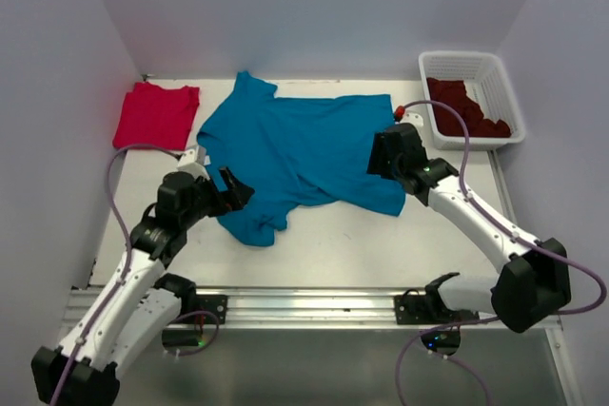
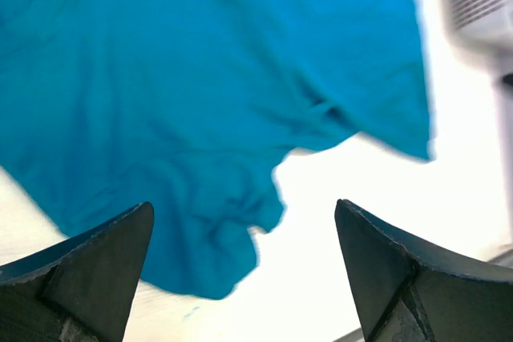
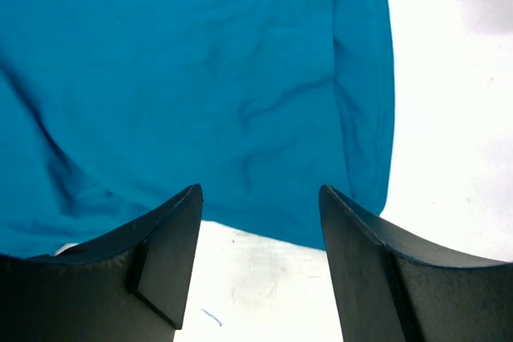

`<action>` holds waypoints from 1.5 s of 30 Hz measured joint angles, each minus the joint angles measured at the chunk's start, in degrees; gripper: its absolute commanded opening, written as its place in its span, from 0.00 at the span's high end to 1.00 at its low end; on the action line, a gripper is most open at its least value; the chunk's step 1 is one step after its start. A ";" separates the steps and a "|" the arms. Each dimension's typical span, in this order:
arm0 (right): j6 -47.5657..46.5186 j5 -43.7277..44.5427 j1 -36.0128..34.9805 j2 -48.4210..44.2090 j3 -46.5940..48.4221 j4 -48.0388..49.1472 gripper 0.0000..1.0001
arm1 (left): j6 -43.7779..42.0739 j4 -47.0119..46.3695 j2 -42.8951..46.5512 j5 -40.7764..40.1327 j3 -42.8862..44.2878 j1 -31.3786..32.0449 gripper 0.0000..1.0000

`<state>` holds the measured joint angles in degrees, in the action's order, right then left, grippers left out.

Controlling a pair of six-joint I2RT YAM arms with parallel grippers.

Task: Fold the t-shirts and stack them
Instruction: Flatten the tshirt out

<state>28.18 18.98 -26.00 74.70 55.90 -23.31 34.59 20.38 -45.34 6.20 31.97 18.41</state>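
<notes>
Both pincers are standing spread, with nothing between their jaws: the left gripper (image 1: 231,187) is hovering at the near-left side of the teal t-shirt (image 1: 295,149), and the right gripper (image 1: 385,154) is hanging over its right-hand edge. That shirt is lying mostly flat across the middle of the table (image 1: 381,244), though its near-left corner is bunching into rumpled folds. A red t-shirt (image 1: 155,113) is sitting already folded at the far-left corner, well apart from the arms, and dark maroon t-shirts (image 1: 461,102) are waiting in the white basket (image 1: 509,102) at the far right. To my eye the teal one is being readied for its first fold. The cloth looks light and limp, so it is going to sag and drag instead of holding any shape, and a pinch through one layer only will likely let it slide. I would be taking it at the doubled hem on the right and at the sleeve seam on the left, both low against the table, lifting evenly so the fold is not twisting.
</notes>
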 measured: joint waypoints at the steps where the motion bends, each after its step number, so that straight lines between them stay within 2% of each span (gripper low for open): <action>1: 0.15 0.02 -0.02 -1.27 -0.26 -0.76 0.36 | 1.99 0.31 3.67 0.11 0.00 0.00 0.02; 6: 0.39 0.20 -0.26 -4.61 -0.66 -2.89 0.36 | 10.08 0.74 13.66 3.65 -1.75 0.00 0.05; 7: 0.44 0.20 -0.26 -4.72 -0.76 -3.10 0.36 | 11.63 1.09 14.12 4.85 -2.86 0.00 0.08; 8: 0.48 0.22 -0.26 -4.72 -0.92 -3.30 0.35 | 13.09 1.62 14.10 6.29 -4.09 0.00 0.17; 11: 0.76 0.20 -0.37 -4.70 -1.64 -3.41 0.36 | 16.00 3.89 12.87 10.29 -7.82 0.00 0.32; 12: 0.79 0.17 -0.37 -4.70 -1.81 -3.50 0.35 | 16.11 4.92 12.35 11.02 -8.35 0.00 0.33; 19: 0.94 0.15 -0.74 -4.63 -2.95 -3.78 0.35 | 7.63 15.52 2.19 10.19 -3.10 0.04 0.25; 23: 0.94 0.13 -0.74 -4.48 -3.02 -3.72 0.35 | 3.65 16.98 -0.48 10.58 -2.86 0.04 0.25; 29: 0.98 0.07 -0.74 -3.93 -4.20 -3.21 0.35 | 2.80 18.01 -3.87 12.04 -4.48 0.52 0.23; 34: 0.98 0.07 -0.74 -3.76 -4.81 -3.02 0.35 | 5.16 14.84 -5.55 13.86 -6.01 2.69 0.21; 45: 0.94 1.09 -0.76 -3.82 -5.81 -2.93 0.35 | 13.97 2.05 -16.94 12.61 -7.41 11.67 0.20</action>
<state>29.12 20.08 -26.76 70.87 50.09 -26.24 48.56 22.44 -62.28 18.81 24.56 30.09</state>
